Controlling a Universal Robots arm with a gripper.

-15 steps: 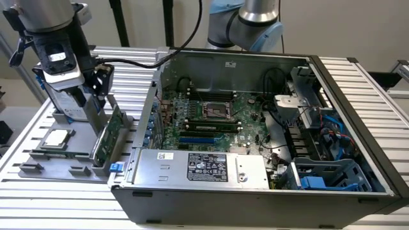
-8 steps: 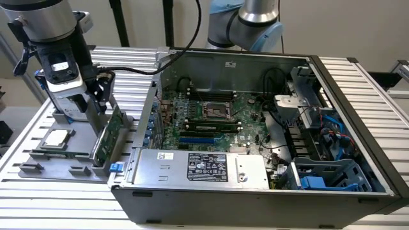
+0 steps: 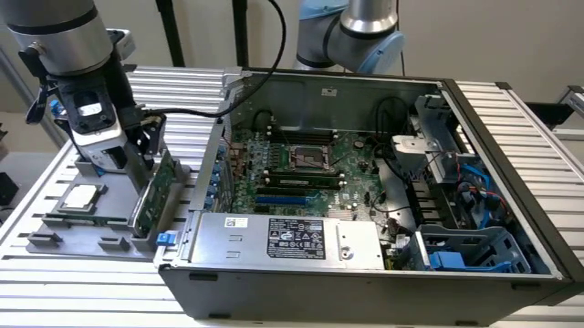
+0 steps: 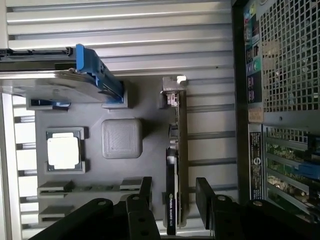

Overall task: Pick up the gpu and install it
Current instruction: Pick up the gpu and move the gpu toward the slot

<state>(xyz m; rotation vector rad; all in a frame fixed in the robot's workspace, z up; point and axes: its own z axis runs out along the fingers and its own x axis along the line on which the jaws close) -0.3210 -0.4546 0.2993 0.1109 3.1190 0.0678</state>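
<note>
end effector (image 4: 174,182): jaws open, one finger to either side above the gpu (image 4: 171,157). a gap shows on both sides, so nothing is held.

gpu: stands on edge in its slot in the grey parts tray (image 4: 150,112), silver bracket at the end away from the fingers. it is on the side of the tray nearest the computer case (image 3: 365,287). it appears fully seated and not lifted.

progress: the approach is not yet complete, with the fingers lined up along the card. the grasp is not yet made, and pick-up and installation are both outstanding. the motherboard (image 3: 301,171) lies exposed in the open case, and its expansion slots appear unoccupied.

arm pose: in the exterior view the wrist points straight down over the tray at the exterior view's left, low above the card's upper edge. the tray rests on the slatted counter (image 3: 82,301) just beside the case.

other items: the cpu chip (image 4: 63,152) and the blue-framed hard drive (image 4: 50,82) sit in their own tray recesses, apart from the fingers.
</note>
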